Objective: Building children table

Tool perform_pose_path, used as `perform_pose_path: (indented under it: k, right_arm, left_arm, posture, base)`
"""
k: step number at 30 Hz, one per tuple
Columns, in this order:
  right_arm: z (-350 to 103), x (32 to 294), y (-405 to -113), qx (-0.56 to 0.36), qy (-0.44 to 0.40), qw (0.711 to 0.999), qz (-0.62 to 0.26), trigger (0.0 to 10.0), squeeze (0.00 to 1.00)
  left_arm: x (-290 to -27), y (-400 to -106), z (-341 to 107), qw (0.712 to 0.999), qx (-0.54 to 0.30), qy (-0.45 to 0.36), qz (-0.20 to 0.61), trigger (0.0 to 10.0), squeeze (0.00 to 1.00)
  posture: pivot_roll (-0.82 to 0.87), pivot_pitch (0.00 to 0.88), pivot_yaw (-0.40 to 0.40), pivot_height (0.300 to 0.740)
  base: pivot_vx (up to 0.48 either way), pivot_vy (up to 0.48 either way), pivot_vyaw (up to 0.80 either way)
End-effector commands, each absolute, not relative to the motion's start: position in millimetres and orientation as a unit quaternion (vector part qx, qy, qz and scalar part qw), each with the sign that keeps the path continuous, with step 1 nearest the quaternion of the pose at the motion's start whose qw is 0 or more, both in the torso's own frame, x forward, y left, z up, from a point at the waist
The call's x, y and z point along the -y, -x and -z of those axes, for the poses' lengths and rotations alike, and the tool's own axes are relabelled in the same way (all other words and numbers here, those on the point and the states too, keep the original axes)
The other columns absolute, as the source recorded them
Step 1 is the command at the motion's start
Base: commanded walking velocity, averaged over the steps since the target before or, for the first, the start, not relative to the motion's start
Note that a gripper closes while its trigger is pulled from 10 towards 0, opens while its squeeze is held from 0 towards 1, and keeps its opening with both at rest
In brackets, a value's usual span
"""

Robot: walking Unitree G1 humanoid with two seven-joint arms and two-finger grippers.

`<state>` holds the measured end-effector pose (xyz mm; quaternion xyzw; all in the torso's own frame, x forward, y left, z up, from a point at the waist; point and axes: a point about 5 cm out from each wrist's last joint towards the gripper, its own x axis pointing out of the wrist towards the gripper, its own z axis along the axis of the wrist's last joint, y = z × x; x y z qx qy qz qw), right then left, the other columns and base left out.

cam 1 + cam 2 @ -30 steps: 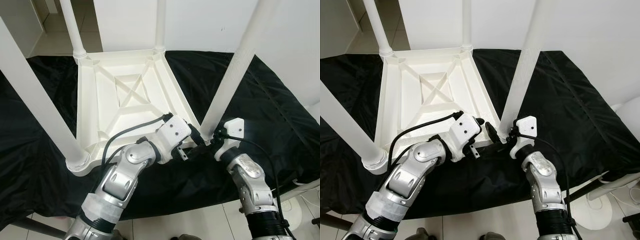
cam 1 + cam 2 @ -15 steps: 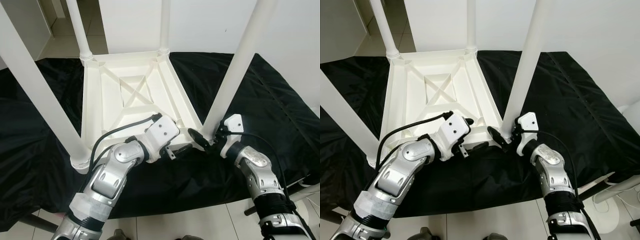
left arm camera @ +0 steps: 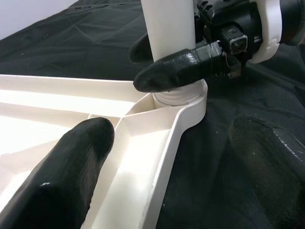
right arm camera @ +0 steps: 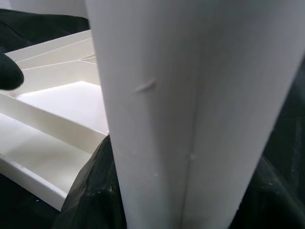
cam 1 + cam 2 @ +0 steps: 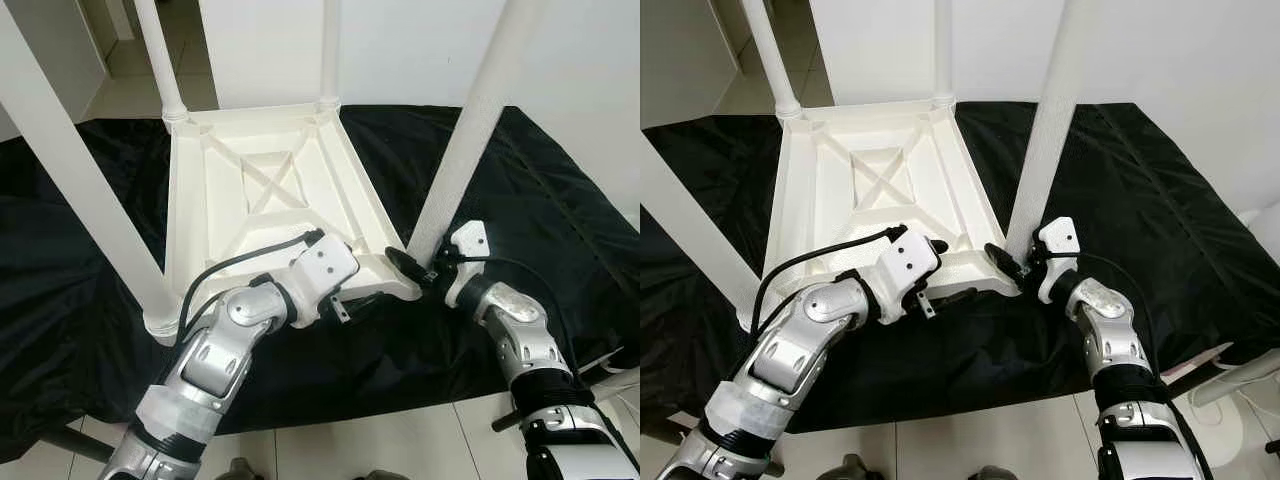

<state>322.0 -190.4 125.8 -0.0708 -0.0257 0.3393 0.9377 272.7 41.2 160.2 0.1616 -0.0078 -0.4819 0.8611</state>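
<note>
Jaws of your right gripper [image 5: 418, 268] clasp the white table leg [image 5: 462, 150] at its foot, lower right of centre; the left gripper [image 3: 162, 143] straddles the upturned tabletop's [image 5: 262, 200] rim, open. Push straight down; the socket [image 3: 183, 98] seems nearly seated.

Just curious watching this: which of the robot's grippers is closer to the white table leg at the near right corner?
The right gripper: its fingers sit around the base of that leg. The left gripper is beside it, at the near edge of the upturned tabletop.
</note>
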Motion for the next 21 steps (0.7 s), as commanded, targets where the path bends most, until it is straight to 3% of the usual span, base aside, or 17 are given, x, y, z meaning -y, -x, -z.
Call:
perform_pose_path:
  k: [1,3,4,11,15,18,19,21]
  right_arm:
    - [-115,190,-318,0.004,0.074,0.934,-0.349,1.9,0.00]
    - [-114,190,-318,0.003,0.074,0.935,-0.348,1.9,0.00]
    - [-114,190,-318,0.003,0.071,0.937,-0.341,10.0,0.00]
    - [-113,194,-321,-0.004,0.073,0.959,-0.275,10.0,0.00]
    - [-112,182,-318,-0.011,0.043,0.987,-0.153,10.0,0.00]
    - [-111,178,-316,-0.014,0.031,0.992,-0.122,10.0,0.00]
    - [-108,172,-313,-0.023,-0.005,0.998,-0.065,10.0,0.00]
    - [-106,171,-312,-0.028,-0.017,0.999,-0.033,10.0,0.00]
  left_arm:
    - [-42,-272,-156,0.865,0.000,-0.163,0.475,10.0,0.00]
    - [-42,-271,-156,0.865,0.000,-0.163,0.474,10.0,0.00]
    - [-43,-271,-156,0.866,-0.001,-0.162,0.472,10.0,0.00]
    - [-44,-273,-156,0.874,0.003,-0.162,0.458,10.0,0.00]
    - [-44,-279,-158,0.883,0.008,-0.162,0.441,10.0,0.00]
    - [-44,-280,-158,0.884,0.009,-0.163,0.439,10.0,0.00]
    - [-45,-280,-158,0.884,0.008,-0.164,0.438,10.0,0.00]
    - [-45,-280,-158,0.884,0.008,-0.165,0.438,10.0,0.00]
  posture:
    - [-0.07,0.000,0.007,0.740]
    - [-0.07,0.000,0.004,0.740]
    - [-0.07,0.000,0.004,0.740]
    - [-0.07,0.000,-0.008,0.740]
    - [-0.07,0.000,-0.014,0.740]
    - [-0.07,0.000,-0.013,0.740]
    - [-0.08,0.000,-0.010,0.740]
    - [-0.08,0.000,-0.010,0.740]
  base:
    - [0.000,0.000,0.00]
    - [0.000,0.000,0.00]
    - [0.000,0.000,0.00]
    - [0.000,0.000,0.00]
    - [0.000,0.000,0.00]
    - [0.000,0.000,0.00]
    - [0.000,0.000,0.00]
    - [0.000,0.000,0.00]
